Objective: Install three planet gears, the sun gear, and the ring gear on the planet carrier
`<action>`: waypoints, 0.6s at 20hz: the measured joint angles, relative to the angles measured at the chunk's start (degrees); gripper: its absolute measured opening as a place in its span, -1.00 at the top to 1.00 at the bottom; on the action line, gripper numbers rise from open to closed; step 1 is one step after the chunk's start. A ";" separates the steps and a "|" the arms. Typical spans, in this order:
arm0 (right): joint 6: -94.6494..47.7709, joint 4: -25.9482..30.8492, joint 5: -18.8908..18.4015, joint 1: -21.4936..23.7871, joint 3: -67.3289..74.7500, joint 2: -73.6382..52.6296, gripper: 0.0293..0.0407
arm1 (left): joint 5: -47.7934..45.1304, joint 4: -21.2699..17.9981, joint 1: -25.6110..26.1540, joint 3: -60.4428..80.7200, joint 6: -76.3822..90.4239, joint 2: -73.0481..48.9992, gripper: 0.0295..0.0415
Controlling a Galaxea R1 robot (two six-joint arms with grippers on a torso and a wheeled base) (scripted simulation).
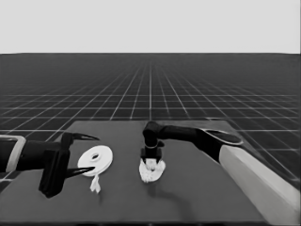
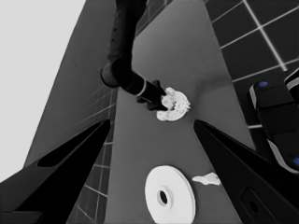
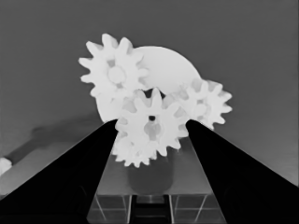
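The smaller round part (image 1: 159, 169) lies at the table's middle, carrying toothed gears (image 3: 114, 72) (image 3: 205, 102) around its rim. My right gripper (image 1: 151, 162) stands straight over it, shut on a fourth gear (image 3: 152, 128) above the part's centre. A third gear (image 3: 133, 156) shows partly below the held one. The larger round part (image 1: 95, 159) lies flat to the left, under the wide-open fingers of my waiting left gripper (image 1: 94, 154), not held. In the left wrist view the larger round part (image 2: 169, 196) is near and the right gripper (image 2: 161, 100) works farther off.
A thin white piece (image 1: 95, 184) lies just in front of the larger round part, also seen in the left wrist view (image 2: 207, 178). Dark machinery with blue lights (image 2: 275, 112) sits past the table's edge. The right arm's pale grey part (image 1: 263, 183) fills the lower right corner.
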 joint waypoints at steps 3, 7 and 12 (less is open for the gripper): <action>0.21 -0.06 0.03 -0.37 -0.08 -0.01 0.71 | 0.00 0.00 0.00 0.00 0.00 0.00 -0.49; 2.16 -0.05 0.04 -0.44 -0.06 0.01 0.71 | 0.00 0.00 0.00 0.00 0.00 0.00 -0.49; 5.11 -0.05 0.04 -0.45 -0.05 0.04 0.71 | 0.00 0.00 0.00 0.00 0.00 0.00 -0.49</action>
